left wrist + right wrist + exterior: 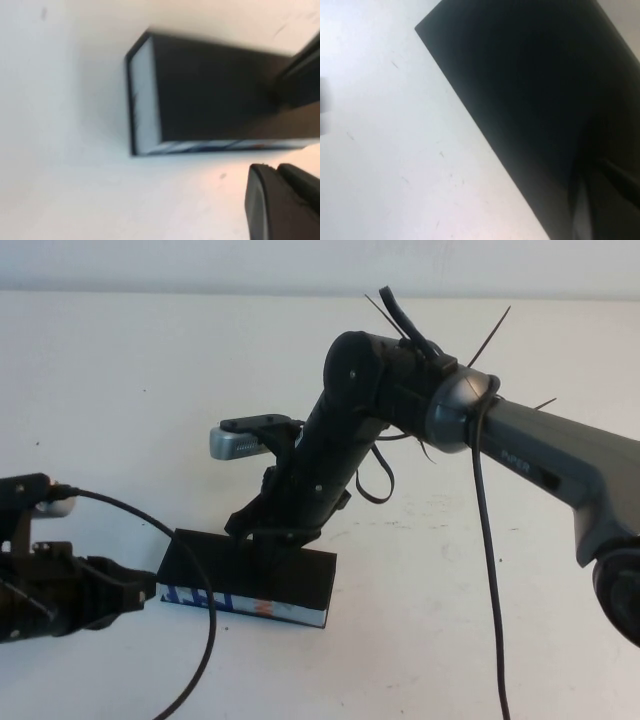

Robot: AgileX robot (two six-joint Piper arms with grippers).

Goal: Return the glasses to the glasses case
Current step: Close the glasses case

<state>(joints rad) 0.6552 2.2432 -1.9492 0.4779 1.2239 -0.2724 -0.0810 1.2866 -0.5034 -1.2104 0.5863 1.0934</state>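
Observation:
The glasses case (285, 575) is a black flat-lidded box near the table's front, its lid down and its printed front edge facing me. It also shows in the left wrist view (215, 95) and fills about half of the right wrist view (530, 90). My right gripper (262, 530) reaches down onto the lid near its back edge, and the arm hides the contact. My left gripper (140, 592) is shut and empty, low over the table just left of the case's left end; it shows in its wrist view (282, 202). The glasses are out of view.
The white table (450, 640) surrounds the case. The right arm (340, 440) slants over the case from the right, with a black cable (490, 570) hanging from it. The left arm's cable (205, 590) loops across the case's front left corner.

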